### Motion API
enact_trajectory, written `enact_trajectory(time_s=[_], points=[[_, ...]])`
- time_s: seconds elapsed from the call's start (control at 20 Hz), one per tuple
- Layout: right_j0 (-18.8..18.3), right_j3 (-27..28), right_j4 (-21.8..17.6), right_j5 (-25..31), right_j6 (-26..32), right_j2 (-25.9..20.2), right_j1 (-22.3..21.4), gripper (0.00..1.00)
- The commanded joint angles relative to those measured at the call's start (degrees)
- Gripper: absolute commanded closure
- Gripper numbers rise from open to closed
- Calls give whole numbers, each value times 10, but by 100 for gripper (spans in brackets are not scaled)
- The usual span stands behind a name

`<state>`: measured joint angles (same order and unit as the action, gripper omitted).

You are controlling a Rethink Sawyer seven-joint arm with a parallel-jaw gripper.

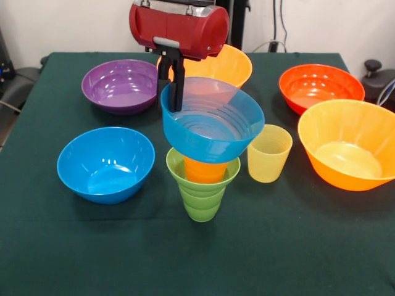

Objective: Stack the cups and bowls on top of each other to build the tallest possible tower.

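Observation:
The tower (202, 185) stands in the middle of the table. Its lowest piece is a green ribbed cup (201, 200). A small green bowl (176, 165) flares out above that cup, and an orange cup (205, 170) sits inside the bowl. A translucent blue bowl (216, 123) hangs tilted right over the orange cup, its base at the cup's mouth. Whether it rests there I cannot tell. My gripper (171, 102) is shut on this bowl's left rim, with one black finger inside and one outside. A pale yellow cup (269, 154) stands just right of the tower.
On the green cloth, a medium blue bowl (106, 164) lies to the left and a purple bowl (120, 86) at the far left. A red-orange bowl (321, 86) is at the far right. One big orange bowl (349, 151) lies right, another (234, 65) behind the arm.

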<state>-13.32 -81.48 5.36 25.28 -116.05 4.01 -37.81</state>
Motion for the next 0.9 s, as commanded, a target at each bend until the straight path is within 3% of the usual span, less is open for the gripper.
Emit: enact_trajectory(time_s=[0.05, 0.9], points=[[11, -84, 0, -45, -82, -37, 7, 100], [9, -109, 5, -66, -77, -44, 0, 100]])
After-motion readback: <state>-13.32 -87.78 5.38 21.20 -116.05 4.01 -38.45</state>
